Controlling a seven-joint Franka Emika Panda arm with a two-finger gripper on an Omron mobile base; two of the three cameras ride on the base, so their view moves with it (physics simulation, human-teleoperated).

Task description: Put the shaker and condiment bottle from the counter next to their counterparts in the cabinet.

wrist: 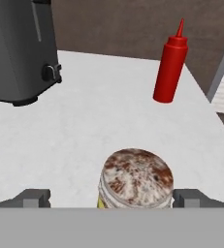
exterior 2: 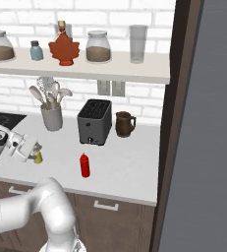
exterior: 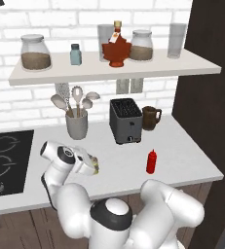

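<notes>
The shaker (wrist: 136,178) sits right under the camera on the counter (wrist: 108,121), between the two fingertips (wrist: 33,197). The gripper (wrist: 111,199) is open, with a gap on the left side only, so it holds nothing. After that, biggest first: the long cabinet (exterior: 133,70) shelf, the toaster (wrist: 19,48), then the red condiment bottle (wrist: 170,65), standing well apart. The shaker looks small, hard and light. It is round and may slip, so squeezing its sides under the metal cap seems best.
</notes>
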